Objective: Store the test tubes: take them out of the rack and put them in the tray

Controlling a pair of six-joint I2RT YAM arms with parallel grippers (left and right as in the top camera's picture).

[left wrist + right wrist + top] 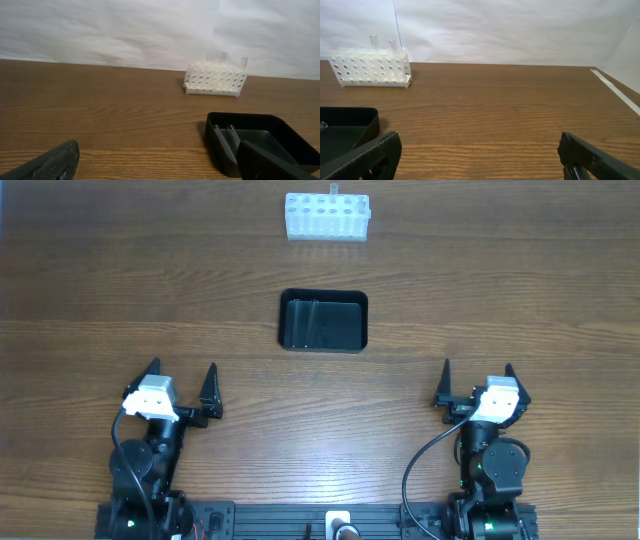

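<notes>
The left gripper (182, 367) and right gripper (478, 367) rested with fingers spread apart, holding nothing, while two test tubes (374, 41) stood in the white rack (327, 218) beyond the black tray (323, 346).

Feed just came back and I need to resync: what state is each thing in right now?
left pincer: open, empty
right pincer: open, empty
rack: upright, mostly emptied
rack tubes: two, standing upright
tray: open, holding tubes
tray tubes: lying flat, count unclear
</notes>
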